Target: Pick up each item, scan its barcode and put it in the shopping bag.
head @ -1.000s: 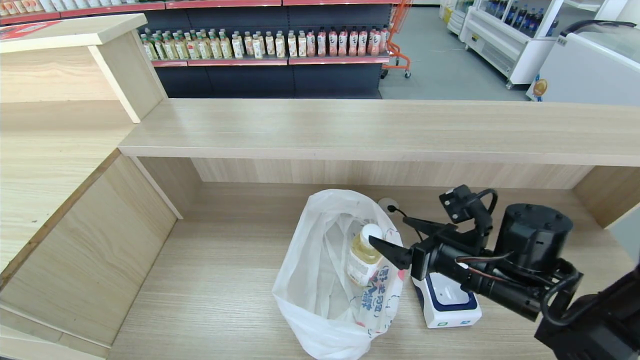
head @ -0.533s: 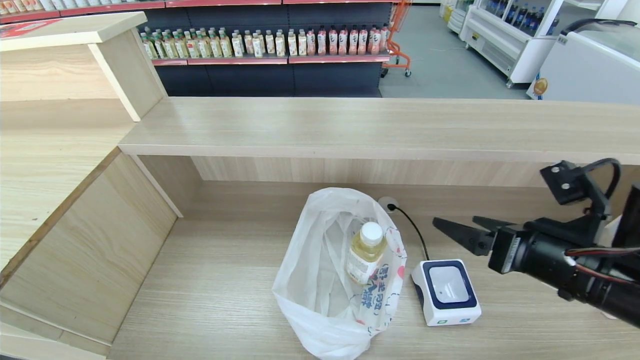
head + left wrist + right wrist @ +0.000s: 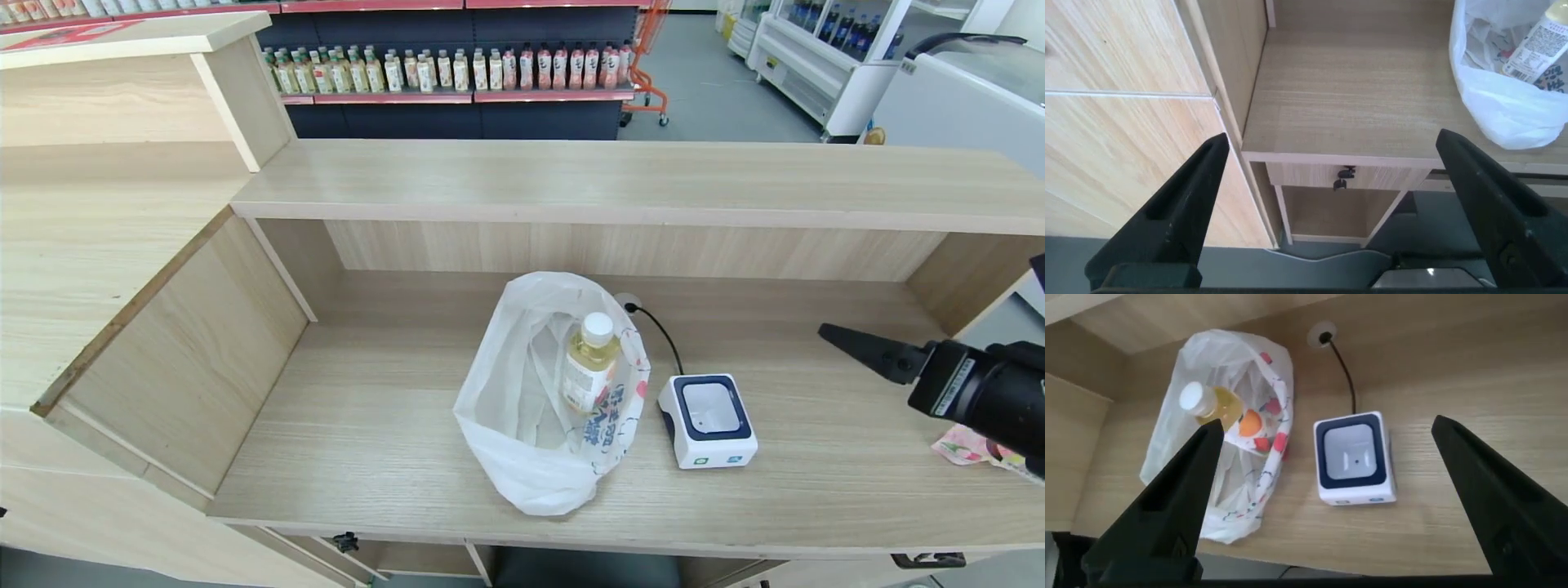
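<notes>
Head view first: the thin white plastic shopping bag with red and blue print point(image 3: 531, 425) sits open around the middle of the light wood counter point(image 3: 367, 425). Inside it there's a clear bottle of pale yellow drink with a white cap point(image 3: 589, 359). The bottle is leaning against the bag's right wall, with its cap up near the bag's mouth.

Just beside the bag on the right is the boxy white barcode scanner with a dark blue frame around its window point(image 3: 709, 420), lying flat with the window facing up. I can't tell whether it's touching the bag. Its thin black cable point(image 3: 663, 339) runs back to a round hole point(image 3: 627, 304) in the counter near the rear wall.

The right gripper point(image 3: 1324, 425) hangs above the counter to the right of the scanner, well apart from the bag. Its jaws are spread wide with nothing between them.

A pinkish printed packet point(image 3: 963, 445) lies at the counter's far right. The right arm partly hides it, so I can't make out what it is.

The left gripper point(image 3: 1333, 137) is spread wide too and isn't holding anything. It's hovering off the front edge of the counter, on the bag's left. From there you can see a small dark lock point(image 3: 1341, 181) on the drawer front under the countertop.
</notes>
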